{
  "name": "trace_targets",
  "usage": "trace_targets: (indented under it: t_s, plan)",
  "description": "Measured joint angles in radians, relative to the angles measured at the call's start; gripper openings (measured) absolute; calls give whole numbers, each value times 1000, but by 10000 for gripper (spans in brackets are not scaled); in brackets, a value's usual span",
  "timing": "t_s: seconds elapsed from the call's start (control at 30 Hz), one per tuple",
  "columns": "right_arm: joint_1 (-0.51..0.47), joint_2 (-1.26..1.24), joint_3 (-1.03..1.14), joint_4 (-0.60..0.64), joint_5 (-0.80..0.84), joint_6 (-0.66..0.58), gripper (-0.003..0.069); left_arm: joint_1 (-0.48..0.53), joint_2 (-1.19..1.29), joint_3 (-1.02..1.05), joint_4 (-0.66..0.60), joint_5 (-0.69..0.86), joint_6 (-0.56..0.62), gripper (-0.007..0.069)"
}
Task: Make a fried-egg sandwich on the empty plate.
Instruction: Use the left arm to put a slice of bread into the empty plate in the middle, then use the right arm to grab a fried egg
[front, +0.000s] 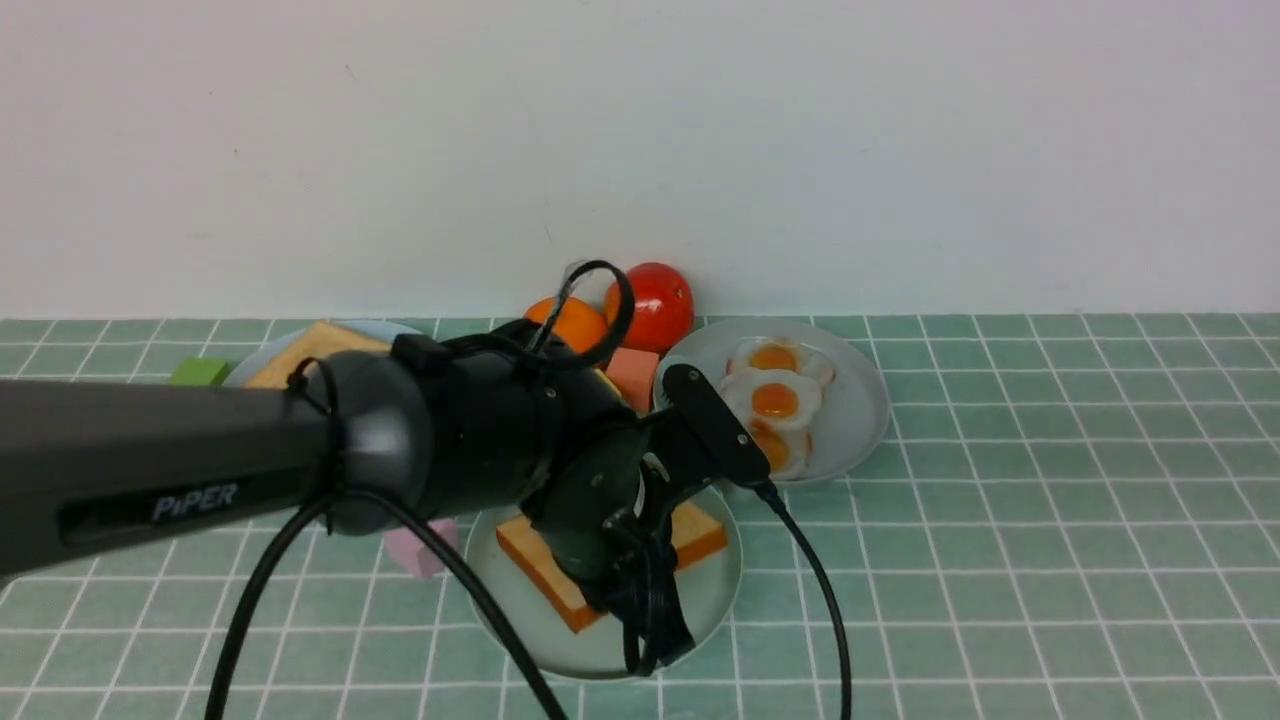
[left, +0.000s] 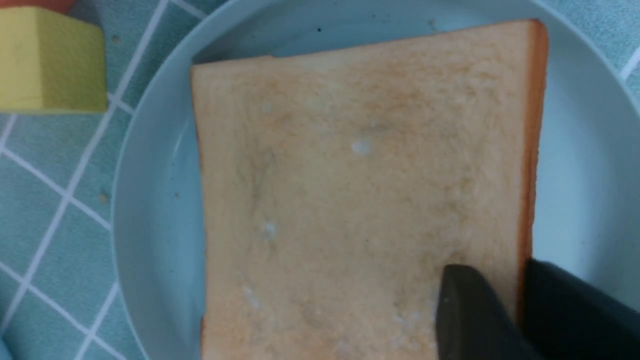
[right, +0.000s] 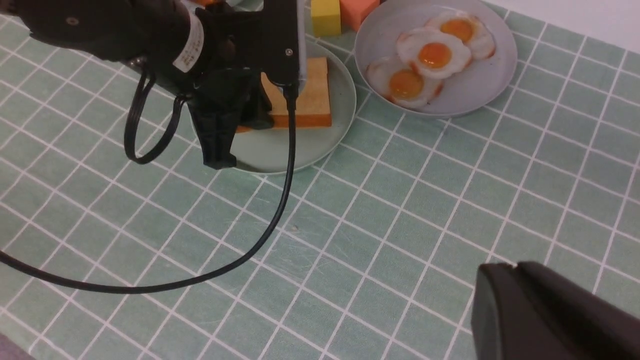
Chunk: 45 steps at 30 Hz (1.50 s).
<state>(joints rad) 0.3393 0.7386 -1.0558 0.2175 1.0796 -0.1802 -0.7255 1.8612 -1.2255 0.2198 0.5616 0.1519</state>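
Green plate (front: 590, 650): lower centre of the front view, on the tiled worktop (front: 1050, 550). One toast slice (front: 700, 535) lies flat in it, top face bare, darker crust along the edges.

Left pincer (left: 505, 300): over the plate, arm reaching in from the left of the frame. Its fingers (left: 470, 310) stand a little apart, one above the slice's face and the other just outside the crust. Whether they press on the slice cannot be told.

Grey plate (front: 860, 420): right of centre, just behind the green plate, holding three fried eggs (front: 775, 400) that overlap.

Blue plate (front: 240, 375): left of centre, partly behind the arm, holding more toast (front: 310, 350).

Loose items: tomato (front: 655, 300) and orange (front: 570, 320) at the wall, salmon block (front: 632, 375) before them, green block (front: 198, 371) far left, pink block (front: 420, 548) beside the green plate, and a yellow block (left: 50, 60) close by.

Right pincer (right: 550, 315): seen only from its own wrist, over bare tiles well apart from the plates. Its fingers are together.
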Motion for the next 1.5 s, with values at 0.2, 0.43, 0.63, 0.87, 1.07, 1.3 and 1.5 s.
trace_targets:
  t_s: [0.2, 0.43, 0.63, 0.87, 1.07, 1.3, 1.5]
  plan:
    - [0, 26, 0, 0, -3, 48, 87, 0, -1, -29, -23, 49, -1, 395]
    - [0, 194, 0, -1, -72, 130, 204, 0, -121, -58, -196, 167, -17, 468]
    - [-33, 445, -9, 32, -189, 173, 285, 0, -409, -61, -253, 169, -129, 205]
    - [-157, 751, -116, 234, -282, 87, 294, 0, -742, 32, -257, 124, -152, -13]
    - [-205, 983, -225, 467, -302, -24, 294, 0, -990, 249, -275, 38, -152, -13]
    - [-207, 1243, -413, 583, -322, -57, 294, 0, -1131, 425, -375, -169, -152, -13]
    - [-211, 1417, -564, 602, -335, -40, 294, 0, -1153, 442, -402, -222, -152, -13]
